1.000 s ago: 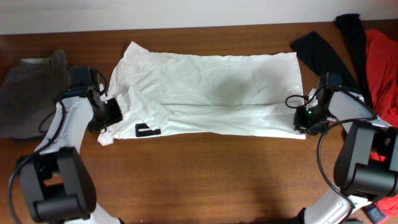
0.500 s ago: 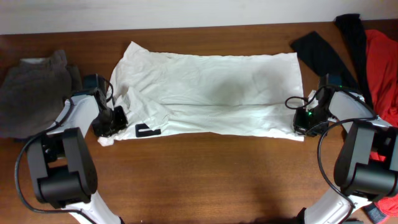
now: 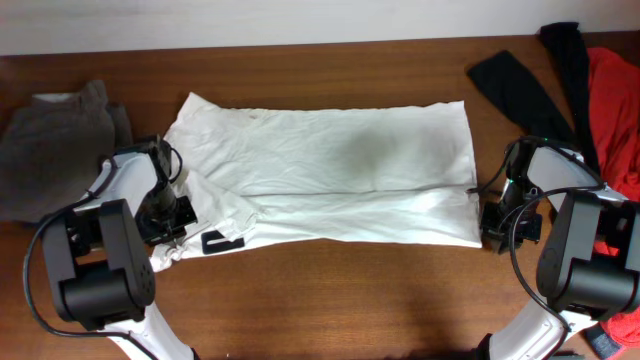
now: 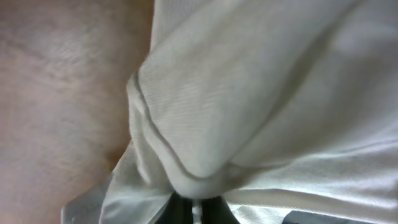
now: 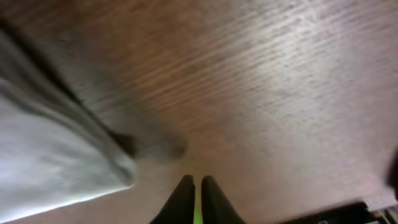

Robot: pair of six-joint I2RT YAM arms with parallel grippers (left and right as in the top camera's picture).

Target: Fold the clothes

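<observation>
The white T-shirt (image 3: 330, 170) lies across the table, folded lengthwise, its black bar print (image 3: 222, 241) at the front left. My left gripper (image 3: 168, 216) is at the shirt's left end and is shut on a bunch of white fabric (image 4: 205, 112); its jaws (image 4: 196, 210) pinch the cloth. My right gripper (image 3: 497, 216) is just past the shirt's right edge. In the right wrist view its fingers (image 5: 194, 198) are shut with nothing between them, over bare wood, and the shirt's corner (image 5: 56, 168) lies to their left. A black garment (image 3: 520, 85) and an orange-red one (image 3: 615, 100) lie at the far right.
A grey-brown cloth (image 3: 50, 140) is bunched at the left edge of the wooden table (image 3: 330, 300). The black and orange-red garments reach the right edge, close behind my right arm.
The shirt has slid toward the front of the table and lies flatter. Both grippers have moved toward the front edge. The right gripper now sits off the shirt's edge.
</observation>
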